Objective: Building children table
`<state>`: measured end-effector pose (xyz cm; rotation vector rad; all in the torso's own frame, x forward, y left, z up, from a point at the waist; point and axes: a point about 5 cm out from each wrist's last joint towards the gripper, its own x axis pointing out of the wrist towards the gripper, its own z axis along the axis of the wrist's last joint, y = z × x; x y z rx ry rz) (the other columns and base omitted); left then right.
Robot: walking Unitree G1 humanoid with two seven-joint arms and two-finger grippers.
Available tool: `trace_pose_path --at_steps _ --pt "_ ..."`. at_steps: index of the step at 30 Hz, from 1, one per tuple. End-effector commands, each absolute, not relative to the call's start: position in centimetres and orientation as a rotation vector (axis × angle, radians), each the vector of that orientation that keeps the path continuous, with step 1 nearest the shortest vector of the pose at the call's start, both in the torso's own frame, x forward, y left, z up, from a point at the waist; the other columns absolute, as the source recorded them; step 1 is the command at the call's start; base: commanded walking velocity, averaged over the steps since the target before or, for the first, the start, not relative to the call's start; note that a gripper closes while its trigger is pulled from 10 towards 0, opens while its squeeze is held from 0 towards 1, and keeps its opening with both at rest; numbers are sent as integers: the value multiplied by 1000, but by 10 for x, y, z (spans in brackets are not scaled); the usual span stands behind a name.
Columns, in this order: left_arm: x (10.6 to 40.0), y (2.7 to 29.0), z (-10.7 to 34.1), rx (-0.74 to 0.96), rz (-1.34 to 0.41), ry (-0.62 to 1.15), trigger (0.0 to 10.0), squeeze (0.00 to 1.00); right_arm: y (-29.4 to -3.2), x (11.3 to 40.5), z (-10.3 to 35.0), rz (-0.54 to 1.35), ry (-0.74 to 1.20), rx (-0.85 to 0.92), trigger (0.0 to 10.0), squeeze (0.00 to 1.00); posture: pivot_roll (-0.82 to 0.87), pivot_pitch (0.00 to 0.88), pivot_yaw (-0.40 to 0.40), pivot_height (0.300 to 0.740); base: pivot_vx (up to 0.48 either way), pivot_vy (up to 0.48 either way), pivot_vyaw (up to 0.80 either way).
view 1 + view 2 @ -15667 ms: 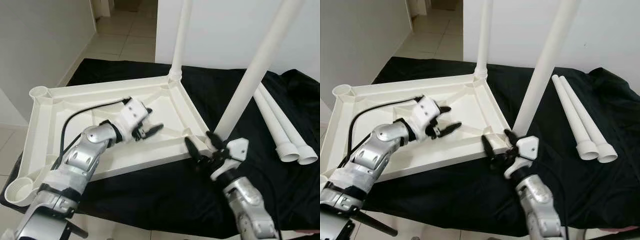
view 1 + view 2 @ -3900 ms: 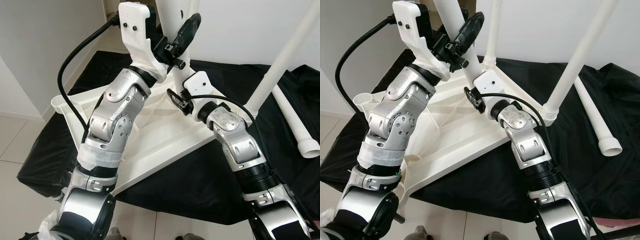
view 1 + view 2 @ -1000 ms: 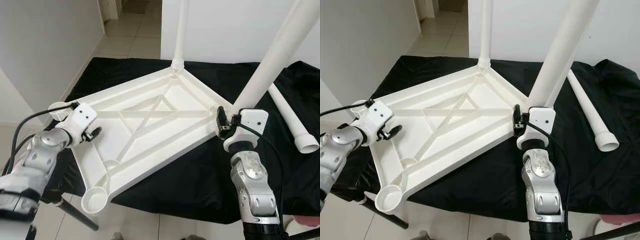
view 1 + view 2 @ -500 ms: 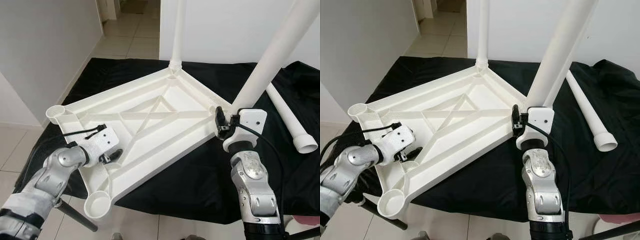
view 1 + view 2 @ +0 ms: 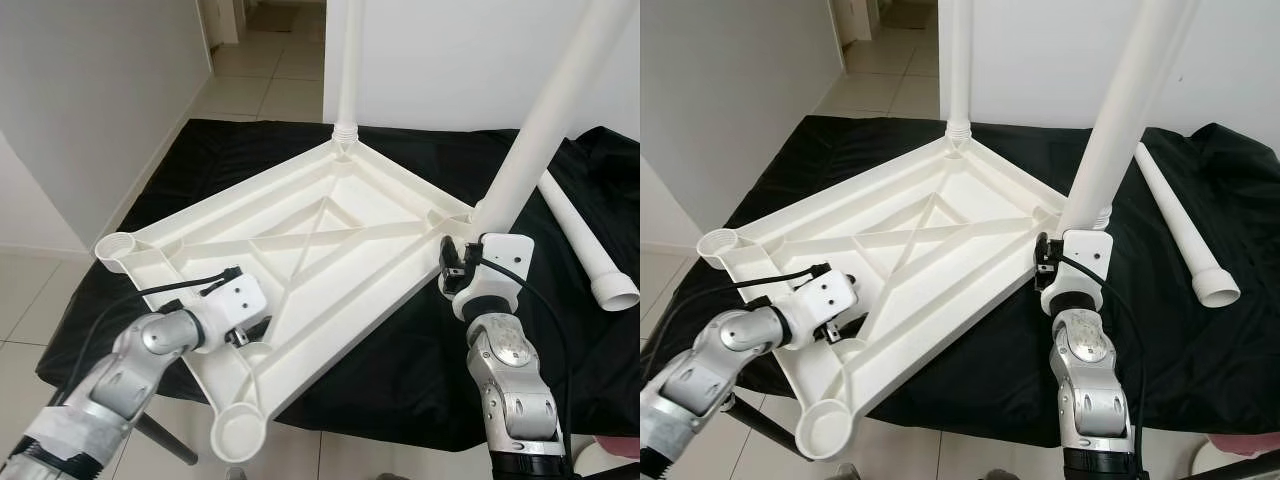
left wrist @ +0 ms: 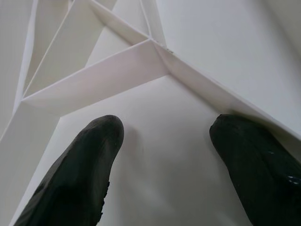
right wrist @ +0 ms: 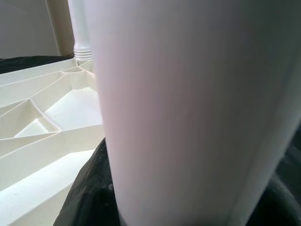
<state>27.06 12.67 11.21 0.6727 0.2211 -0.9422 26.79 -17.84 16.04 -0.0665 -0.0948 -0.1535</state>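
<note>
Left eye view – tabletop: the white plastic tabletop [image 5: 330,225] lies upside down on a desk draped in black cloth [image 5: 400,340], ribs up, one empty corner socket [image 5: 238,435] jutting past the near edge.
Left eye view – legs: one leg [image 5: 348,60] stands in the far corner socket; a second leg [image 5: 545,110] rises from the right corner; a loose leg [image 5: 585,245] lies on the cloth to the right.
Left eye view – left gripper [image 5: 250,335]: reaches into the tabletop's near-left part, beside a rib.
Right eye view – right gripper [image 5: 1045,262]: holds another leg upright in front of the second leg, by the right corner.
Left wrist view – fingers [image 6: 80,174]: the two black fingers are spread apart, tips resting on or just above the white underside, nothing between them.
Right wrist view – fingers [image 7: 89,197]: the white leg fills the foreground with black finger on both sides of it, so they clasp the leg.
</note>
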Motion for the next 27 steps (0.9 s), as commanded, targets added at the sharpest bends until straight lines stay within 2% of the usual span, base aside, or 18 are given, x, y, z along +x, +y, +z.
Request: trace_pose_path --at_steps 1,4,7,12,15,18,19,22,25,27 --pt "262 112 108 666 -1067 238 10000 0 -177 268 158 -157 -77 -68 10000 0 -76 0 27 740 0 0 0" --pt "264 110 114 627 -1059 219 10000 0 -177 268 158 -163 -78 -66 10000 0 -75 0 30 740 0 0 0" --pt "269 118 114 681 -1032 211 10000 0 -178 268 158 -172 -78 -63 10000 0 -71 0 28 740 0 0 0" --pt "294 164 129 791 -943 172 10000 0 -183 271 160 -189 -84 -66 10000 0 -61 0 23 740 0 0 0" --pt "299 174 135 790 -922 166 10000 0 -184 272 161 -188 -89 -69 10000 0 -61 0 23 740 0 0 0" --pt "306 190 148 764 -898 139 10000 0 -186 273 162 -184 -91 -81 10000 0 -55 0 21 740 0 0 0" --pt "309 198 155 694 -897 138 10000 0 -188 273 162 -184 -91 -87 10000 0 -52 0 23 740 0 0 0" --pt "310 202 160 654 -909 130 10000 0 -189 273 162 -184 -91 -91 10000 0 -52 0 23 740 0 0 0" --pt "309 208 162 604 -961 126 10000 0 -190 273 162 -182 -88 -99 10000 0 -50 1 23 740 0 0 0" --pt "299 212 154 536 -1079 170 10000 0 -190 272 160 -176 -84 -112 10000 0 -53 5 27 740 0 0 0"
